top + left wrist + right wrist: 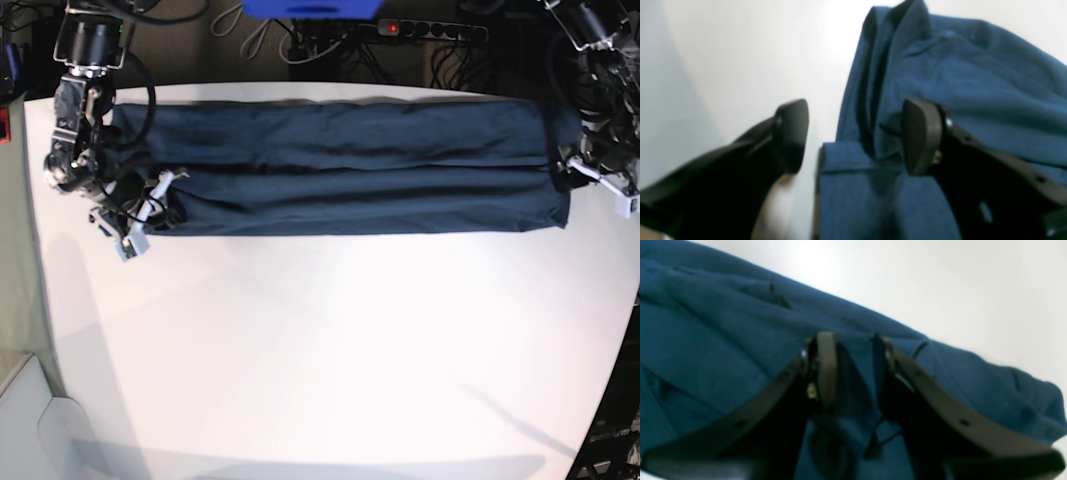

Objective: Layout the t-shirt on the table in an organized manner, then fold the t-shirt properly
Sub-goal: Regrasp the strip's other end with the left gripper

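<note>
The dark navy t-shirt (340,170) lies as a long, narrow, folded band across the far part of the white table (330,340). My right gripper (163,196) is at the band's left end. In the right wrist view, this gripper (854,370) is part open over a bunched fold of the shirt (706,340). My left gripper (566,176) is at the band's right end. In the left wrist view, this gripper (856,136) is open, one finger over bare table (740,50) and the other over the shirt (973,73), with the shirt's edge between them.
A power strip (430,30) with a red light, cables and a blue object (310,8) sit behind the table's far edge. The table's curved edge (50,330) runs down the left side. The near half of the tabletop is bare white.
</note>
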